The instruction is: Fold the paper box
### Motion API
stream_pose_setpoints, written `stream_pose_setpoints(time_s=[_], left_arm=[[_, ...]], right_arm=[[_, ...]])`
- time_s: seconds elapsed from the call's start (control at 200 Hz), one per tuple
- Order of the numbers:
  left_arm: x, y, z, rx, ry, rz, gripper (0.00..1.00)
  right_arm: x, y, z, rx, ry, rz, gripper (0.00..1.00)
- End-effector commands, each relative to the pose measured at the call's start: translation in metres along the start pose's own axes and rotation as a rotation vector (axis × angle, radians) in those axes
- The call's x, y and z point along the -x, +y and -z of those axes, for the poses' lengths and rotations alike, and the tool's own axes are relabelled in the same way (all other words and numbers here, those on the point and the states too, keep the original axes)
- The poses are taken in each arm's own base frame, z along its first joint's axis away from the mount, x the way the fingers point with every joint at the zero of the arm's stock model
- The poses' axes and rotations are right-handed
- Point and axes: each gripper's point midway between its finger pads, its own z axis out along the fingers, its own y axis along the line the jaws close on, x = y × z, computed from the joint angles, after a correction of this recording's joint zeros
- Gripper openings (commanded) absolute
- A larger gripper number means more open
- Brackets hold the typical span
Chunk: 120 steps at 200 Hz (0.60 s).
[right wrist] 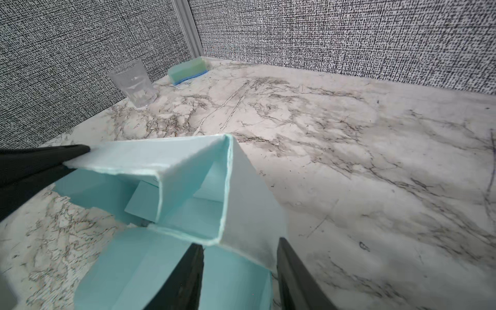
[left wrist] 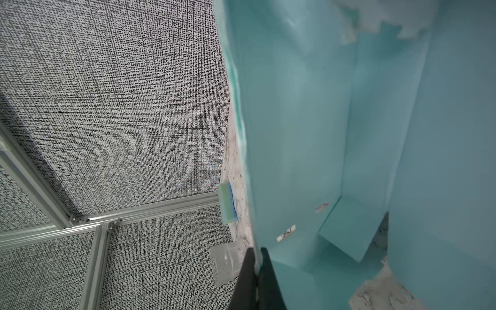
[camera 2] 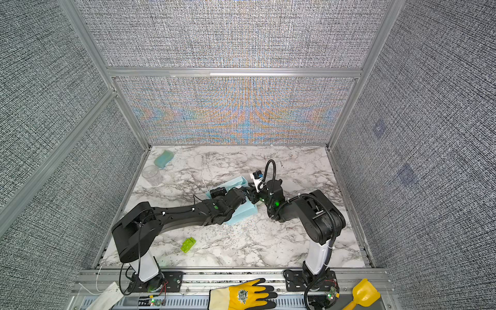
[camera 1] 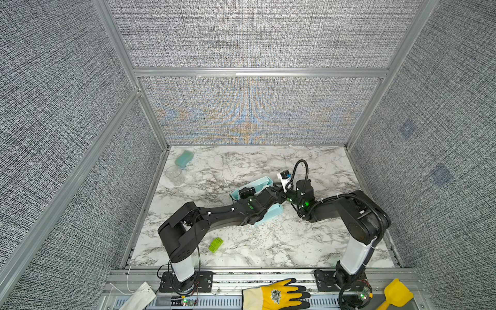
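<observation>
Marble tabletop (camera 1: 281, 241), paper box (camera 1: 259, 183) mid-table btw both arms, half formed, some walls up. Left gripper (left wrist: 256, 250) is pinched tight on one thin wall edge. Right gripper (right wrist: 239, 242) has jaws half apart astride a corner wall; can't tell if it's gripping. Card looks light, thin, springy, w/ fraying edges. I'd hold near creases, not flap tips, and squeeze gently.

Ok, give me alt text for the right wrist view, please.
A half-folded pale-blue paper box fills the foreground on the marble table; the right gripper has its fingers apart around a raised corner, and the left gripper pinches the far wall's end. A clear glass tumbler and a green sponge sit by the back corner.
</observation>
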Motion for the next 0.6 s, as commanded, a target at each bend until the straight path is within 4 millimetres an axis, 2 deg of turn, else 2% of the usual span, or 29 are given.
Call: stream_pose_setpoints(time_s=[0.0,0.195,0.405,0.595], left_arm=[[0.003,-0.006,0.002,-0.034,-0.016,-0.003,0.00],[0.006,-0.008,-0.001,-0.038,-0.020,-0.008,0.00],[0.004,0.006,-0.007,-0.036,-0.014,0.036,0.00],[-0.001,0.003,-0.011,-0.048,0.004,0.030,0.00]], right_arm=[[0.009,-0.002,-0.002,-0.015,-0.026,0.028,0.46],[0.010,0.003,-0.006,0.003,-0.024,0.033,0.47],[0.009,0.005,-0.002,0.007,-0.020,0.036,0.47],[0.007,0.007,-0.001,0.016,-0.017,0.028,0.47]])
